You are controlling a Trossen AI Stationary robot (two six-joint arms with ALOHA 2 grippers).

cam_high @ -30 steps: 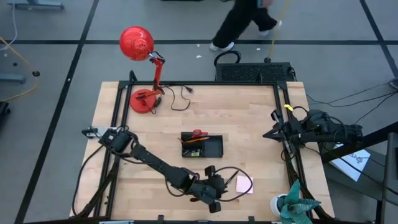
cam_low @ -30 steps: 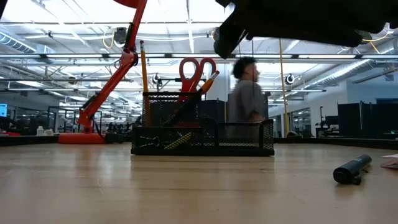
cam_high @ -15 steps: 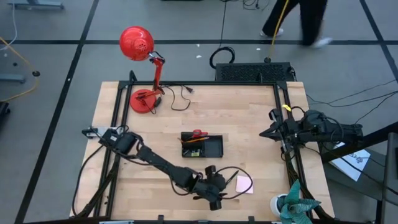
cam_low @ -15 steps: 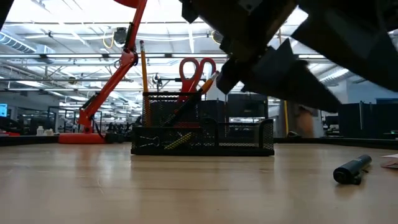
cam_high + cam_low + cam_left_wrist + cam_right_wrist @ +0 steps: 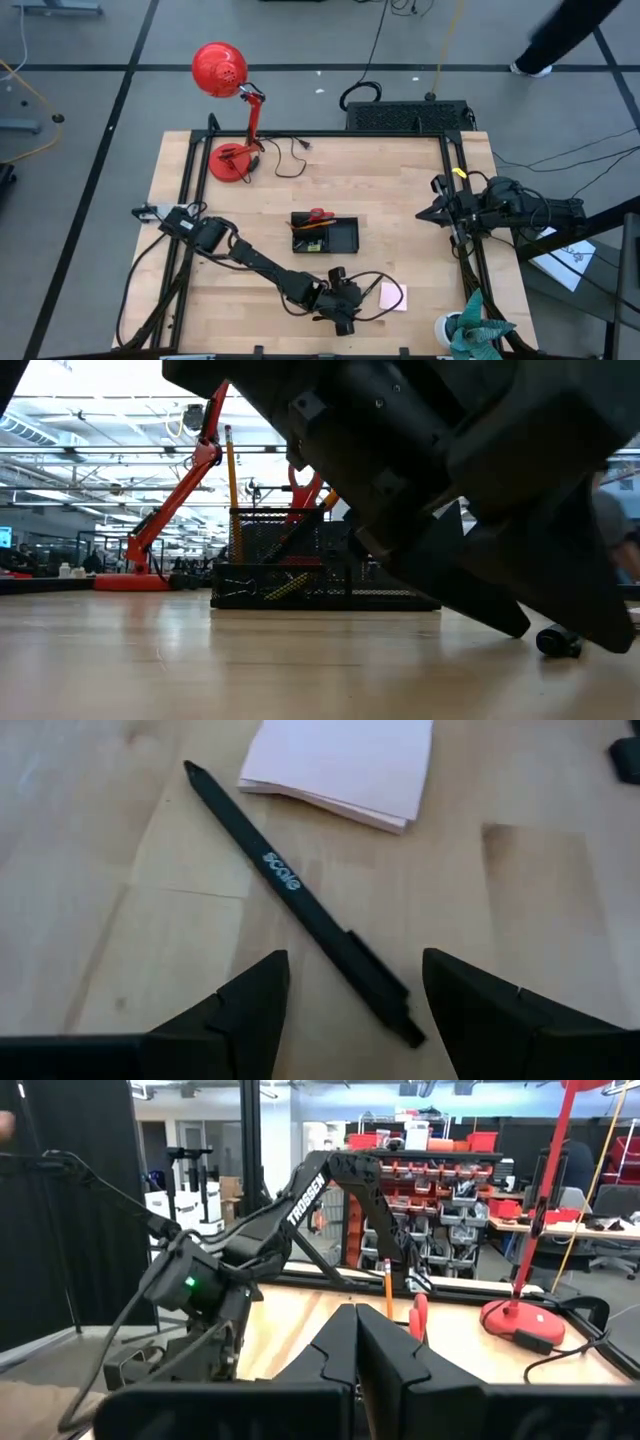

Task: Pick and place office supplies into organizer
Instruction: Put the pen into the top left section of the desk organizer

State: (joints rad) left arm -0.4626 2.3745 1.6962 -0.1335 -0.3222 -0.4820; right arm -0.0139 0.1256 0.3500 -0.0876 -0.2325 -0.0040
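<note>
A black pen (image 5: 300, 900) is seen lying flat on the bare wood of the table (image 5: 400, 190), slim and matte, with white lettering along its barrel and a clip near its thicker end. It is placed at the near edge of the table, in front of the organizer (image 5: 325, 233), with its tip just beside a corner of the pink pad (image 5: 345, 765); whether the two touch cannot be told. The pad is a square stack of pale pink sheets, lying flat. The left gripper (image 5: 350, 1005) is held low over the pen with its fingers (image 5: 250, 1010) spread wide, one on each side of the barrel and clear of it; nothing is gripped. A small dark object is partly seen at the edge of the left wrist view, beyond the pad. The organizer is a black mesh tray near the table's middle, in which red scissors (image 5: 318, 215) and an orange pencil (image 5: 231, 465) are stood upright. In the low view, much of the organizer is hidden by the left arm, and a dark cylinder (image 5: 557, 641) is seen on the wood beneath it. A red lamp (image 5: 228, 120) is stood at the far left corner. The right gripper (image 5: 355, 1345) is parked at the right edge with its fingers pressed together.
</note>
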